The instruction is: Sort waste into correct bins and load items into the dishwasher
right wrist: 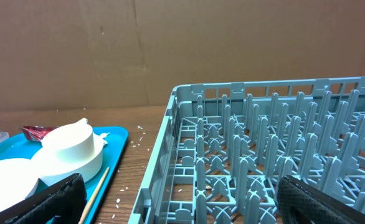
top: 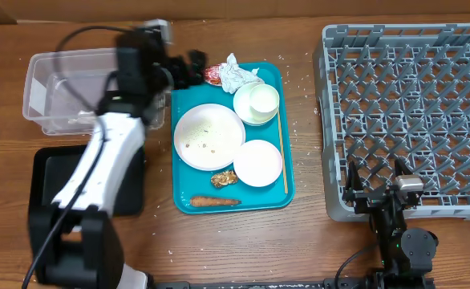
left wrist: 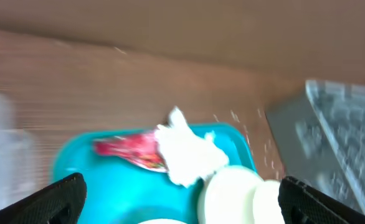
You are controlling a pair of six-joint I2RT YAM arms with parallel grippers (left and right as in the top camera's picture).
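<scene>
A teal tray (top: 269,71) holds a round white plate (top: 209,136), a white bowl (top: 257,163), and a second bowl (top: 247,110) with a small cup (top: 263,98) in it. At its far end lie a crumpled napkin (top: 237,74) and a red wrapper (top: 213,75). A brown lump (top: 224,179) and a carrot lie near its front. My left gripper (top: 196,69) is open and empty, just left of the wrapper. In the left wrist view, blurred, its jaws (left wrist: 182,199) frame the napkin (left wrist: 189,152), wrapper (left wrist: 129,149) and bowl (left wrist: 229,193). My right gripper (top: 376,170) is open at the front edge of the grey rack (top: 411,112).
A clear tub (top: 58,88) stands at the back left and a black tray (top: 50,181) in front of it, partly under my left arm. A thin wooden stick (top: 281,152) lies along the tray's right side. Rice grains are scattered between tray and rack (right wrist: 263,143).
</scene>
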